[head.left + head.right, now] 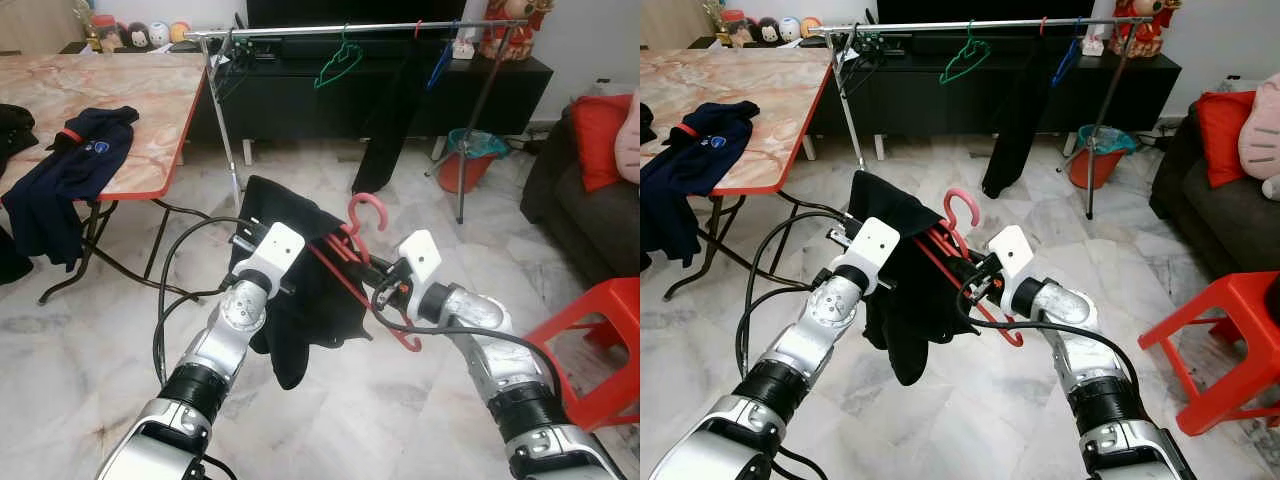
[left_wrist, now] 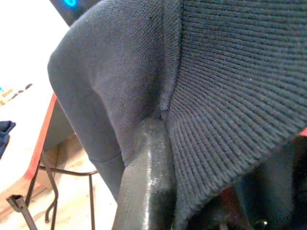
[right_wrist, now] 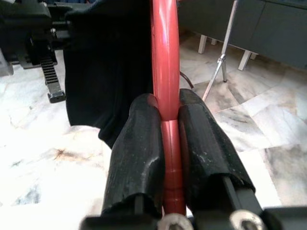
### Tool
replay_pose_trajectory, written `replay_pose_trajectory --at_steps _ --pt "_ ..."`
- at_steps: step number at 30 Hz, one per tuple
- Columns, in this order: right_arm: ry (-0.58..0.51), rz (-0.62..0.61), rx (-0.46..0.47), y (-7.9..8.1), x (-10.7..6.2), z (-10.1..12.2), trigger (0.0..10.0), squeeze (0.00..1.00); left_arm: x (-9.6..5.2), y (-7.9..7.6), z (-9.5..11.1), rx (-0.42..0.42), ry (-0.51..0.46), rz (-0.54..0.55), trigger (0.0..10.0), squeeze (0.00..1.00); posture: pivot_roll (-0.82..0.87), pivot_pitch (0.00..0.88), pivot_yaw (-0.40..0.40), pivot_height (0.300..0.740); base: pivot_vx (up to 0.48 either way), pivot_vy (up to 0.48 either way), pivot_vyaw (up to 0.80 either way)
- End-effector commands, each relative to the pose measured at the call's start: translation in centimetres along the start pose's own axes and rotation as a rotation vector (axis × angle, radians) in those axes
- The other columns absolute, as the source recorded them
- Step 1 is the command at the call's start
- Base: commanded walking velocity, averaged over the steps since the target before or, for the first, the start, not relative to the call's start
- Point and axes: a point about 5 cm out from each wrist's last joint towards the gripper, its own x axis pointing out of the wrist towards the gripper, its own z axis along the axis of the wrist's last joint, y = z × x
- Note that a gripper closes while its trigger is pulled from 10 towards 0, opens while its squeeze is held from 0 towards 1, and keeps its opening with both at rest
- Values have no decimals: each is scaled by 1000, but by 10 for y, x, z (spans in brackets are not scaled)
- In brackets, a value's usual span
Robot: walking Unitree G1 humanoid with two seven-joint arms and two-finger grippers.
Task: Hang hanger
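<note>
Left eye view takes in a room with a pale marble floor. At the upper left stands a tabletop with a red edge, and a navy garment hangs over its side. A metal clothes rail runs across the top, carrying a green hanger and a long dark garment. A dark sofa with a red cushion sits at the right edge, and a red stool at the lower right.

Both silver arms reach forward to the middle of the frame. The right pincer is clamped on the red hanger, its two fingers squeezing the hanger's bar between them. The hook stands up between the two wrists. A black garment hangs on the hanger and droops below the left wrist.

The left pincer is buried in that cloth; one finger shows against the knit, and the pincer is closed on the cloth.
</note>
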Motion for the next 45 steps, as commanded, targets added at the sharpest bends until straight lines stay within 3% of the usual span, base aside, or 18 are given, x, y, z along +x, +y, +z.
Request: replay_pose_trajectory --at_steps 1,11,19,21,25,35,36,37,38,41,42,43,44,45 --pt "-21 8 -14 0 -2 4 0 0 2 2 2 -21 -7 6 0 0 82 0 -67 740 0 0 0" --pt "49 43 -22 -2 -16 -10 0 0 2 4 2 -29 -9 16 0 0 80 0 -67 740 0 0 0" --pt "250 125 -106 -1 -34 -35 0 0 3 13 1 -59 7 86 0 0 77 0 -65 740 0 0 0" --pt "250 125 -106 -1 -34 -35 0 0 3 13 1 -59 7 86 0 0 77 0 -65 740 0 0 0" --pt "434 258 -115 7 -52 -59 0 0 2 24 -10 -92 84 168 0 0 79 0 -67 740 0 0 0" --pt "449 412 -87 19 -65 -56 0 0 -11 24 -55 -36 316 143 118 0 72 0 -60 740 0 0 0" --pt "459 411 -94 18 -67 -56 0 0 -16 22 -65 -35 361 127 2118 0 73 0 -60 740 0 0 0" --pt "459 411 -94 18 -67 -56 0 0 -16 22 -65 -35 361 127 2118 0 73 0 -60 740 0 0 0" --pt "467 381 -111 14 -67 -56 0 0 -21 22 -74 -38 399 123 10000 0 72 0 -59 740 0 0 0" --pt "446 275 -144 4 -65 -54 0 0 -29 23 -86 -87 433 123 10000 0 70 0 -56 740 0 0 0" --pt "434 229 -148 0 -64 -53 784 0 -32 24 -90 -122 440 129 10000 0 69 0 -55 740 0 0 0" --pt "424 182 -156 -4 -64 -52 3451 0 -34 24 -92 -158 435 132 10000 0 69 0 -55 740 0 0 0" --pt "408 105 -165 -9 -63 -51 9137 0 -38 25 -95 -192 423 131 10000 0 68 0 -53 740 0 0 0" --pt "396 49 -154 -13 -62 -51 10000 0 -40 26 -97 -190 420 131 10000 0 68 0 -53 740 0 0 0"
